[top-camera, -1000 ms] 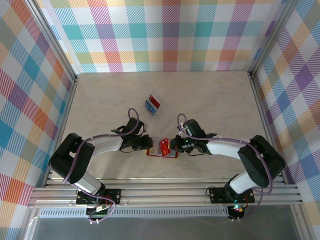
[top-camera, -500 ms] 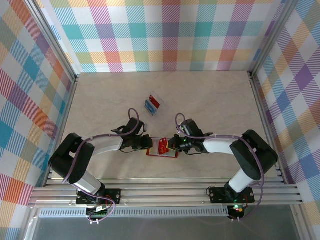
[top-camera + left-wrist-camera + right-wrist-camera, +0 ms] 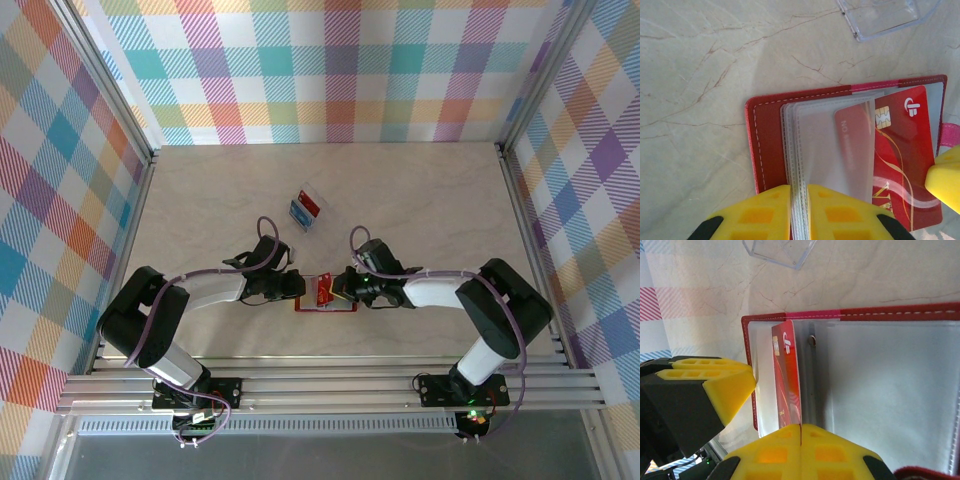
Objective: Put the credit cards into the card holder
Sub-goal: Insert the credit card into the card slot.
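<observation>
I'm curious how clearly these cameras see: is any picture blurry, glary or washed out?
Top view: evenly lit, sharp, soft shadows under the arms. Left wrist view: the red card is crisp, but the yellow fingers at the bottom edge are soft. Right wrist view: the card holder's clear sleeves look milky and washed out, and its own fingers blur.

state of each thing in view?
wallet: open, flat on table
red card: partly slid under a clear sleeve
sleeves: pinched by left end effector
right end effector: shut on red card's edge
clear case: on table, cards inside
</observation>
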`<act>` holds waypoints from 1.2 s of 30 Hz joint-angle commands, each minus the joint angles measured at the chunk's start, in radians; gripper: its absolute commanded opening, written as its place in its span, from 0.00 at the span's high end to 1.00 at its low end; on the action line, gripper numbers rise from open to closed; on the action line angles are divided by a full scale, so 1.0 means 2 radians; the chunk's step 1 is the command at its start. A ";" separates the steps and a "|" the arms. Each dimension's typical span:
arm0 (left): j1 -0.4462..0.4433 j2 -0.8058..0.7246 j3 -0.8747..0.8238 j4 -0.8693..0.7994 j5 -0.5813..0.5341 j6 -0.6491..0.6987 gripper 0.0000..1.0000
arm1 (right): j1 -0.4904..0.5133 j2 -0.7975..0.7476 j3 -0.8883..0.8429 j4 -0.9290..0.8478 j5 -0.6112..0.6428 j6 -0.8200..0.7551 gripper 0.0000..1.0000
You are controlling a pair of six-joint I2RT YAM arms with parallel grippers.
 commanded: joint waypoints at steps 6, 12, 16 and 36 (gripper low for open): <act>-0.011 0.002 0.004 -0.031 -0.007 0.005 0.84 | 0.025 0.028 0.016 0.018 0.028 0.008 1.00; -0.013 0.003 0.005 -0.031 -0.008 0.004 0.84 | 0.044 0.035 0.035 0.009 0.038 -0.011 1.00; -0.014 0.005 0.005 -0.030 -0.007 0.004 0.84 | 0.059 0.050 0.054 0.003 0.042 -0.022 1.00; -0.014 0.007 0.007 -0.035 -0.014 0.006 0.84 | 0.073 -0.037 0.108 -0.214 0.136 -0.141 0.59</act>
